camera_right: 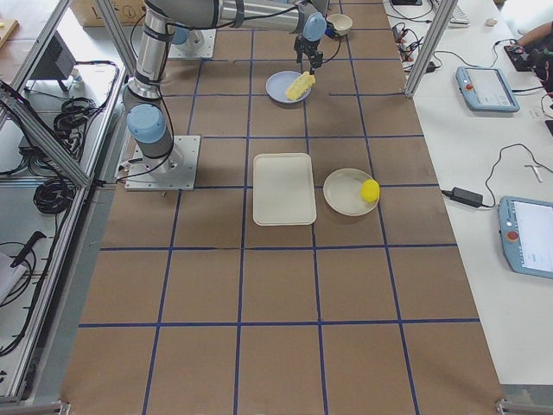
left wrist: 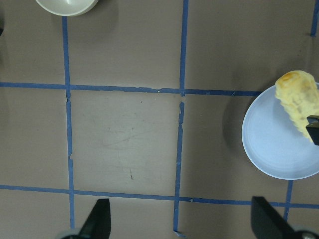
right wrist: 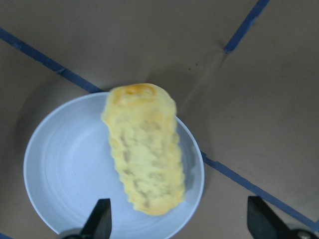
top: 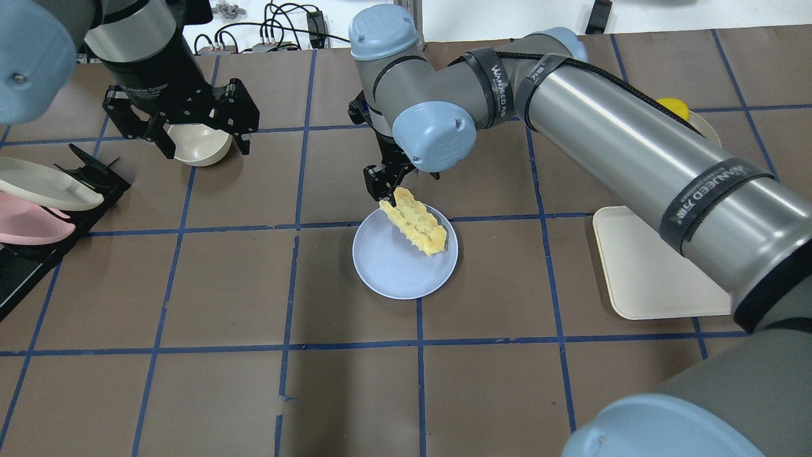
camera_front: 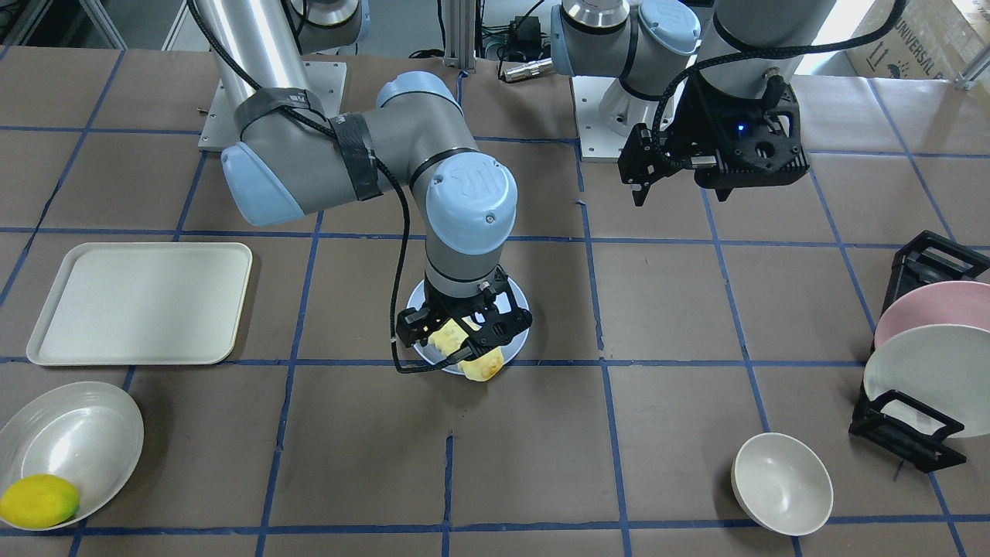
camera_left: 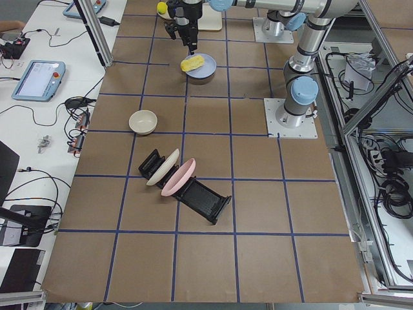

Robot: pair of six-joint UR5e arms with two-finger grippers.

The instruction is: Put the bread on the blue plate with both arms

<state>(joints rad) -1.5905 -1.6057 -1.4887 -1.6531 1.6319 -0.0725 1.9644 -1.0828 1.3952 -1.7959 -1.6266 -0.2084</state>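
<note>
The bread [top: 415, 222] lies on the blue plate [top: 393, 266], its browned end reaching over the far rim. My right gripper [top: 387, 184] hangs well above that end, open, with its fingers [right wrist: 99, 224] wide on either side and not touching the bread [right wrist: 147, 154] or the plate [right wrist: 65, 169]. In the front view the right gripper [camera_front: 464, 329] straddles the bread [camera_front: 483, 363] over the plate [camera_front: 416, 297]. My left gripper [top: 190, 136] is open and empty, high above the table; its wrist view shows the plate [left wrist: 279, 144] and the bread [left wrist: 299, 99] far to the right.
A cream tray [camera_front: 139, 302] lies beside the right arm. A white plate [camera_front: 69, 441] holds a lemon [camera_front: 39, 501]. A white bowl [camera_front: 781, 483] sits below the left gripper. A black rack [camera_front: 913, 433] holds a pink and a white plate.
</note>
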